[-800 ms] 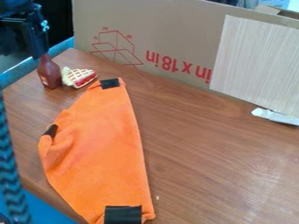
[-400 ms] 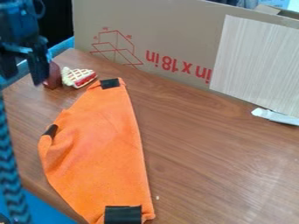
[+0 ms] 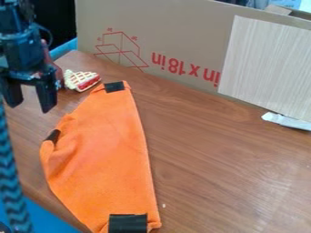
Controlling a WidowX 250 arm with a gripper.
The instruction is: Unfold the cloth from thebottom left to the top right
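Note:
My gripper hangs at the upper left, above the table's left part and up-left of the cloth. Its two fingers stand apart with nothing between them. The orange cloth lies folded on the table, narrow at the top and wider lower down, with its long straight edge on the right. Black patches mark its top tip, its left corner and its bottom end. Near the left corner the fabric is creased and slightly raised.
A toy pie slice lies just left of the cloth's top tip. Behind the gripper is a dark red bottle, partly hidden. A cardboard box stands along the back of the wooden table, with a white scrap at right.
The gripper has come almost straight down, and its separated fingers now show. The cloth lies as before.

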